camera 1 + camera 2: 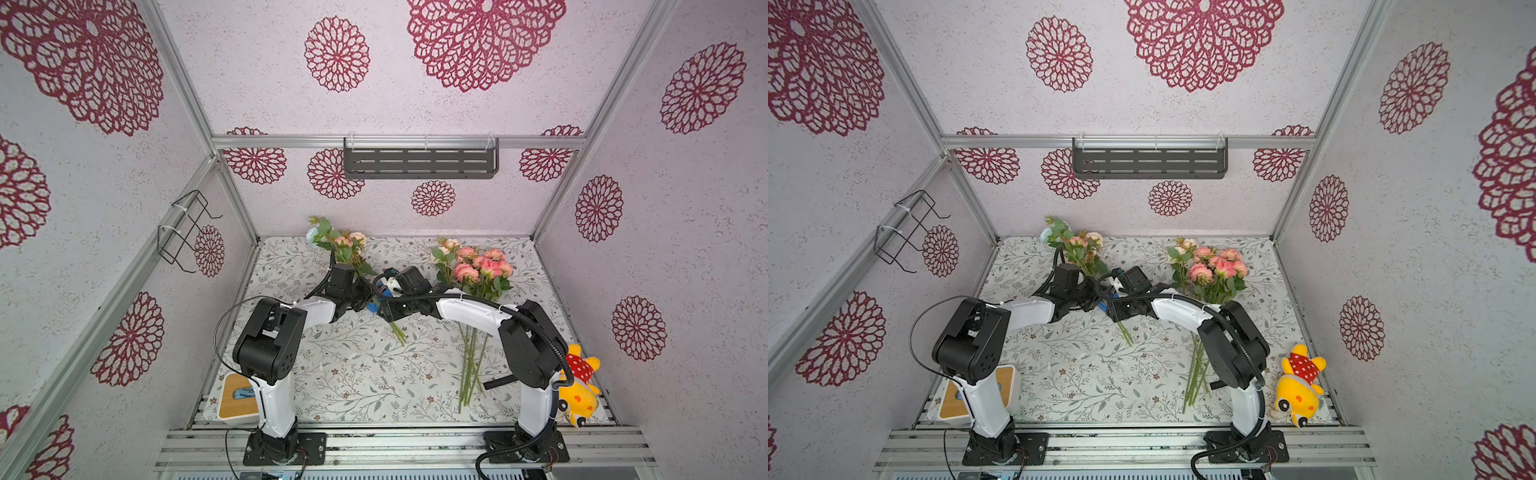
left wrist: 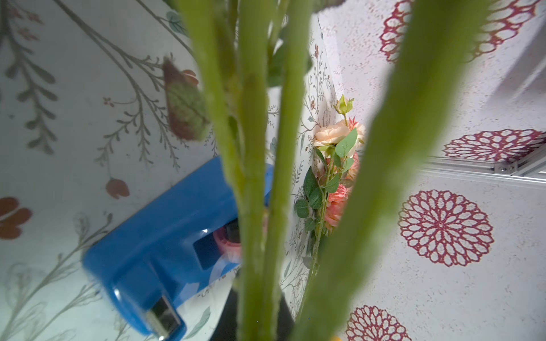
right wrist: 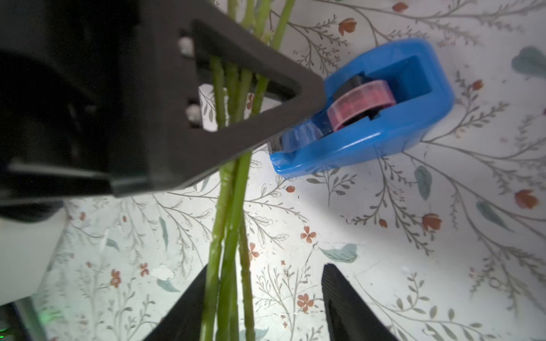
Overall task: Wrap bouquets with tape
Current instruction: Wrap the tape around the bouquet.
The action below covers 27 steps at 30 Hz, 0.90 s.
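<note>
1. Noting the left hand (image 1: 359,299) closed, by the look of it, on the green stems of the blue-bloom bouquet (image 1: 349,249). The bouquet's long axis runs 11 to 5 o'clock across the table (image 1: 353,374), blooms at 11.
2. Right hand (image 3: 264,267) is partly open and holds nothing. The stems pass between its fingers, close against one.
3. Tape (image 3: 369,138) sits near table centre, just beside the stems, roughly 12 o'clock of the right hand. Its cutter end faces the stems.
4. Second bouquet (image 1: 478,270) has its blooms at 2 o'clock, stems splayed loose toward 6.
5. Judgement: the right hand is free and close, so the reach to the cutter end is short.
</note>
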Tool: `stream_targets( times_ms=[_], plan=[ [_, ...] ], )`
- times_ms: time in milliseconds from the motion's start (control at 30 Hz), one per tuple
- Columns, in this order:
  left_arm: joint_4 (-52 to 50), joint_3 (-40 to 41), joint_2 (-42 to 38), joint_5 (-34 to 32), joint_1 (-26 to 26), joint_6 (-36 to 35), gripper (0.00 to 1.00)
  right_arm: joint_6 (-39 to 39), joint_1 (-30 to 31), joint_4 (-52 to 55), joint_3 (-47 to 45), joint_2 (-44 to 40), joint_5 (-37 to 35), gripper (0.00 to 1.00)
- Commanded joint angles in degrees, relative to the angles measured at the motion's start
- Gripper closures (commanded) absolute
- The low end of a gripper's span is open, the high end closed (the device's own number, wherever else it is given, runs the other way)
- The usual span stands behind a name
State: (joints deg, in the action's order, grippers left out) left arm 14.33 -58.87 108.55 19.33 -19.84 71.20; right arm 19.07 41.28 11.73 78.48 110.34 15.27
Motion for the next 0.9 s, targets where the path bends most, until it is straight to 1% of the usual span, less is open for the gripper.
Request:
stream_targets(
  times_ms=[0,67,100,133,200,233,267,300,333,400,433,500,533,600,633,700,767,800,867],
  plan=[
    [4.96,0.67,-1.11,-0.36,0.26,0.07,1.0,6.62,-1.58,-5.83,-1.48,-1.73,10.71,0.41],
    [6.56,1.1,-1.29,-0.26,0.33,0.72,1.0,9.08,-2.44,-8.46,-2.48,-0.23,14.04,0.43],
    [7.14,1.35,-1.4,-0.12,0.32,1.03,1.0,10.11,-2.91,-9.91,-3.02,0.33,15.17,0.44],
    [7.61,1.48,-1.5,-0.08,0.31,1.12,1.0,11.55,-3.57,-12.04,-3.91,0.9,16.55,0.49],
    [7.96,1.69,-1.56,0.06,0.28,1.05,1.0,13.75,-4.73,-15.51,-5.24,1.64,18.17,0.59],
    [8.83,2.12,-1.56,-0.16,0.31,1.34,1.0,13.69,-5.04,-15.77,-5.07,1.95,18.56,0.7],
    [9.58,2.56,-1.59,-0.12,0.24,1.55,1.0,13.05,-5.11,-15.0,-4.58,2.21,18.4,0.78],
    [10.46,2.86,-1.62,-0.16,0.29,1.73,1.0,12.44,-5.07,-14.13,-4.02,2.53,18.12,0.83],
    [11.37,3.21,-1.65,-0.05,0.35,1.9,1.0,11.81,-5.07,-13.27,-3.55,2.66,18.03,0.86],
    [12.7,3.61,-1.63,-0.07,0.4,2.32,1.0,11.82,-5.15,-13.11,-3.1,3.39,19.18,0.85],
    [13.59,3.78,-1.59,0.02,0.41,2.6,1.0,11.93,-5.15,-13.02,-2.83,4.15,20.29,0.81],
    [15.85,4.1,-1.45,0.13,0.27,3.11,1.0,12.97,-5.24,-14.7,-3.27,4.91,22.02,0.68],
    [16.27,4.14,-1.59,0.16,0.32,2.98,1.0,14.03,-5.24,-16.4,-4.0,5.09,22.72,0.65],
    [17.99,4.86,-1.75,-0.14,0.28,3.63,1.0,15.88,-5.42,-19.47,-5.0,5.58,24.47,0.63],
    [18.83,5.21,-1.79,-0.25,0.25,3.9,1.0,16.87,-5.5,-21.04,-5.47,5.75,25.16,0.66],
    [18.8,5.23,-1.66,-0.01,0.31,3.84,1.0,16.76,-5.59,-20.88,-5.31,6.02,25.04,0.84],
    [19.72,5.6,-1.29,0.14,0.26,4.28,1.0,13.32,-5.29,-16.28,-4.04,5.28,21.68,0.98],
    [19.94,5.7,-1.24,0.19,0.24,4.38,1.0,11.31,-5.04,-13.54,-3.33,4.72,19.45,1.0],
    [19.49,5.63,-1.15,0.13,0.41,4.01,1.0,5.86,-4.05,-5.87,-0.84,3.68,12.66,1.0]
  ],
)
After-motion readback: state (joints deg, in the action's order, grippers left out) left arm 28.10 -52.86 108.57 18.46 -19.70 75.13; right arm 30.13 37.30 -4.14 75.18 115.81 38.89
